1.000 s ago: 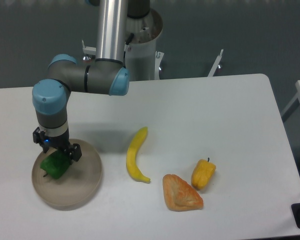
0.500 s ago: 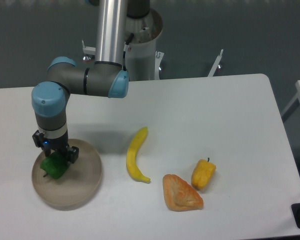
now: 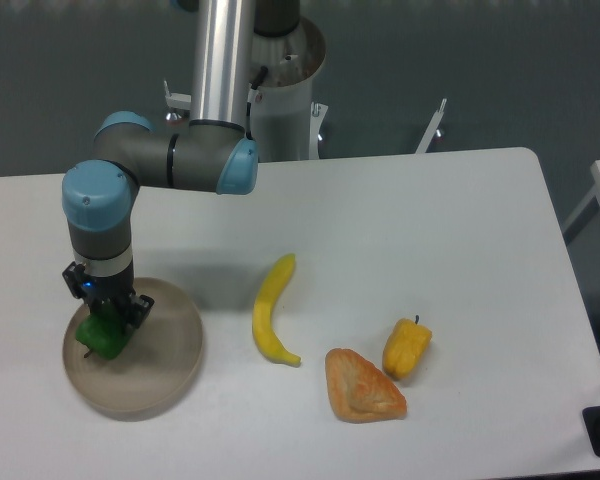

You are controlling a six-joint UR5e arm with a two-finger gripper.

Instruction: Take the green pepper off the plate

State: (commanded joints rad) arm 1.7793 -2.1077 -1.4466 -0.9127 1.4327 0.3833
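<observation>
The end effector (image 3: 107, 318) is sitting on the green pepper (image 3: 102, 338) at the plate's (image 3: 165, 375) nine o'clock; its grip has closed around it. An off-centre pinch is risking that the glossy pepper slips away.

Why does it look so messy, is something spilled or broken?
Nothing looks spilled or broken. The green pepper sits on the plate under the gripper. The banana, yellow pepper and pastry lie whole on the table.

No text, label, brand, number or sign can be read anywhere: none on the arm, the desk (image 3: 400, 220), or the things lying near the hand (image 3: 107, 318).
</observation>
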